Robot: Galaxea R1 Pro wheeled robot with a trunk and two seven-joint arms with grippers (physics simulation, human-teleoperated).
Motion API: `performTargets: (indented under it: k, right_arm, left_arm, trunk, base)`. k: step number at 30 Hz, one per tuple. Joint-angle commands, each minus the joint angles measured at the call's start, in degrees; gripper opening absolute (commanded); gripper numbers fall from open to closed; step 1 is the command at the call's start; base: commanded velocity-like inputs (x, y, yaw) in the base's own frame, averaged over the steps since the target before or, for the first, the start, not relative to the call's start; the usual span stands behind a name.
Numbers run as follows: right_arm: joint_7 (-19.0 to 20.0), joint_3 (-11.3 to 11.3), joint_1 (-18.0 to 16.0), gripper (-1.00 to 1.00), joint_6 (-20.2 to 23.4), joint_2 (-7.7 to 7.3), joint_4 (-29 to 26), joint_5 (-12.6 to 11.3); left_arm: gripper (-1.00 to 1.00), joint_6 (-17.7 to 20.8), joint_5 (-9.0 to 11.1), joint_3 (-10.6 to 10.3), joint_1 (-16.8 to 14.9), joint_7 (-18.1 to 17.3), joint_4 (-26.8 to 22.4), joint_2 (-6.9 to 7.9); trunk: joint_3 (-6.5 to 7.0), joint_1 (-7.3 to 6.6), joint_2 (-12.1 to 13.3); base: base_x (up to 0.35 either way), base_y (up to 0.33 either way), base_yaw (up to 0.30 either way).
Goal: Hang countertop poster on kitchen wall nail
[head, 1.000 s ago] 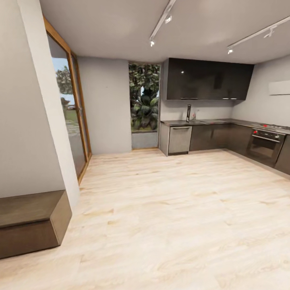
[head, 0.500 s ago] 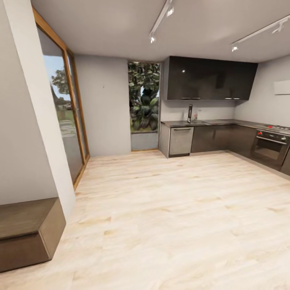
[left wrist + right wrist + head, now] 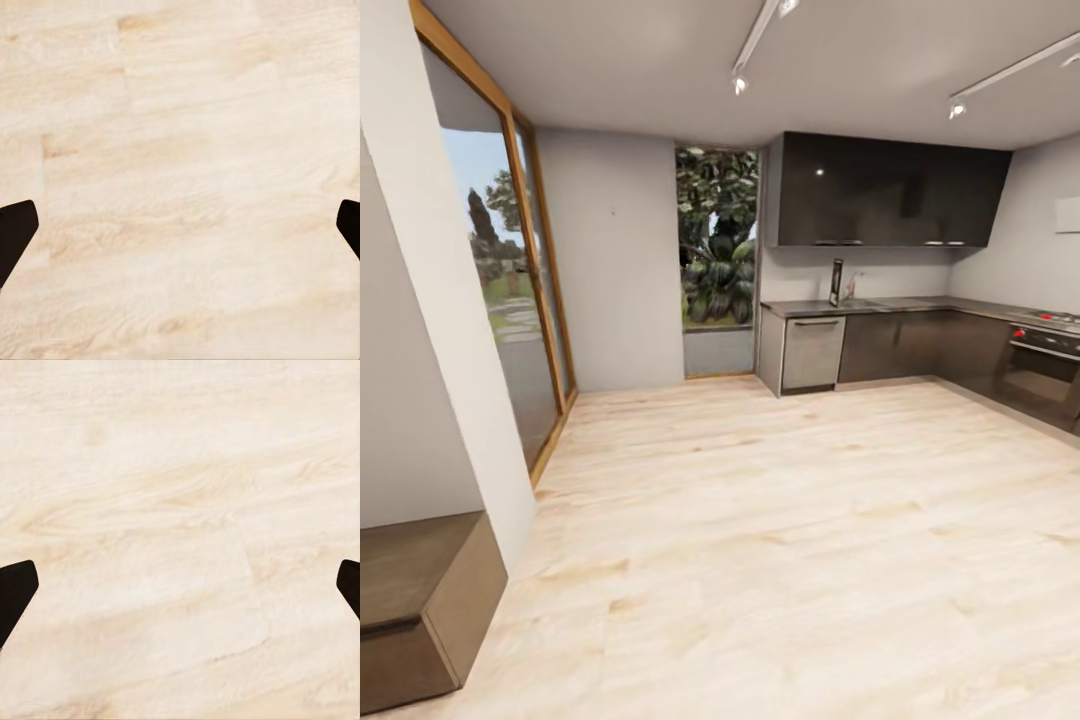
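Across the room, the grey kitchen countertop (image 3: pixel 905 304) runs along the back wall over dark cabinets and turns along the right wall. A small dark upright rectangle, the poster (image 3: pixel 836 282), stands on it beside the tap; it is too far off to make out its artwork. A tiny dark speck, a wall nail (image 3: pixel 613 212), marks the light grey wall between the glass door and the window. In the wrist views my left gripper (image 3: pixel 180 232) and right gripper (image 3: pixel 180 592) hang open over the pale wooden floor, holding nothing.
A low brown bench (image 3: pixel 415 600) sits at the near left against a white wall corner. Wood-framed glass doors (image 3: pixel 510 300) line the left side. An oven (image 3: pixel 1045 365) stands at the right, a steel dishwasher (image 3: pixel 812 352) at the counter's end. Pale floor (image 3: pixel 780 540) stretches between.
The whole head view has shifted: the camera has moved forward into the room, so the bench slid down-left and the kitchen looks slightly nearer. Nothing in the room itself has moved.
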Motion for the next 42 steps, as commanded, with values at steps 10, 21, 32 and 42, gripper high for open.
performTargets:
  k: [10, 21, 32, 42]
  right_arm:
    - [-0.03, 0.0, -0.03, 1.0, -0.18, 0.0, 0.04, 0.06]
    - [-0.03, 0.09, -0.03, 1.0, -0.18, 0.0, 0.04, 0.09]
    - [-0.03, 0.22, -0.03, 1.0, -0.18, 0.0, 0.04, 0.1]
    - [-0.03, 0.32, -0.03, 1.0, -0.18, 0.06, 0.04, 0.1]
  left_arm:
    - [1.0, -0.03, 0.0, 0.04, 0.01, -0.03, -0.07, 0.02]
    - [1.0, -0.03, 0.0, 0.04, 0.01, -0.03, -0.07, 0.01]
    - [1.0, -0.03, 0.0, 0.04, 0.01, -0.03, -0.07, -0.02]
    - [1.0, -0.03, 0.0, 0.04, 0.01, -0.03, -0.07, 0.02]
  trunk:
    - [-0.79, 0.04, -0.02]
    - [-0.88, 0.04, -0.02]
    - [-0.89, 0.04, -0.02]
    - [-0.89, 0.04, -0.02]
  base:
    - [0.339, 0.0, 0.0]
    - [0.339, 0.0, 0.0]
    - [0.339, -0.002, 0.0]
    - [0.327, -0.088, 0.0]
